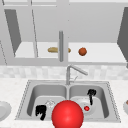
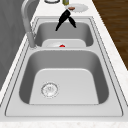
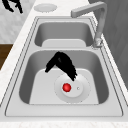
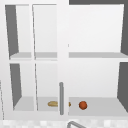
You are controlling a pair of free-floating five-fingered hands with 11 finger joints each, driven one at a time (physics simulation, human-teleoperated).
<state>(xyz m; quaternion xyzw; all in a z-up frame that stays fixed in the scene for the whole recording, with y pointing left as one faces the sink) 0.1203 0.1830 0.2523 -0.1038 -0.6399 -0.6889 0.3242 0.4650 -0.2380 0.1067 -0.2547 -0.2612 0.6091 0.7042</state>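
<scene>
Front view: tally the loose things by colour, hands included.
Red: 2, big ball, small ball
Black: 2, left hand, right hand
Orange: 1, round fruit
Tan: 1, bread loaf
White: 3, plate under the small ball, left dish, right dish
Total: 9

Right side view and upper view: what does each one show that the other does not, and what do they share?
The right side view alone shows the right hand hovering with relaxed fingers over a plate bearing a small red ball, in the near basin of the sink. The upper view alone shows the open wall cabinet, holding a bread roll and an orange ball. Both show the faucet.
</scene>
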